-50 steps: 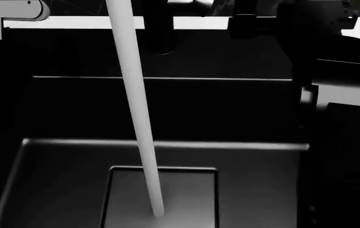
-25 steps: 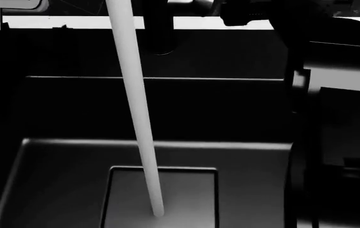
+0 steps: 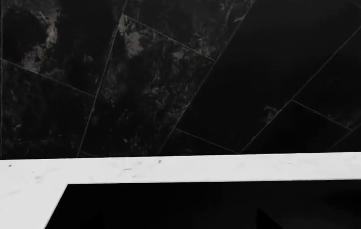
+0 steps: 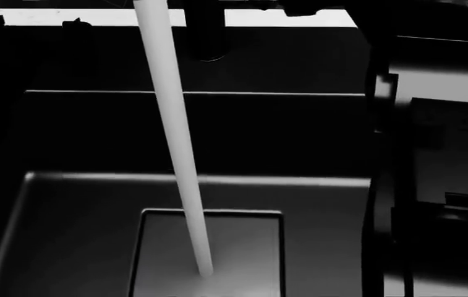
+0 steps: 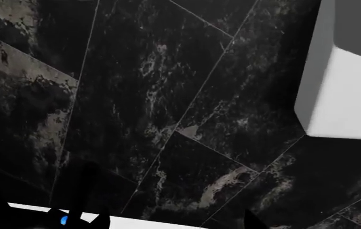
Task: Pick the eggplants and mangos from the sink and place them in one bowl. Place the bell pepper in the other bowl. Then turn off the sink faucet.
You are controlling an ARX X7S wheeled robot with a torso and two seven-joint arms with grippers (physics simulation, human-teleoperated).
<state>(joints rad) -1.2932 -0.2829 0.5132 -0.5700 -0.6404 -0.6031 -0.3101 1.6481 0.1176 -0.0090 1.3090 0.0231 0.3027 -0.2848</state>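
Right arm (image 4: pixel 431 154) fills the right side of the head view as a dark upright mass beside the sink (image 4: pixel 77 223); its gripper cannot be made out, so whether it is open or closed is unclear. Neither wrist view shows fingers plainly, mostly dark marbled wall tiles (image 3: pixel 167 81) and a white counter edge (image 3: pixel 167 168), with a large white boxy object in the right one. Water (image 4: pixel 180 161) streams down onto the square drain plate (image 4: pixel 242 253). The sink faucet (image 4: pixel 207 31) stands at the back.

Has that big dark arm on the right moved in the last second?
Yes. In the head view the right arm now covers more of the sink floor, reaching farther toward the square drain plate and water stream.
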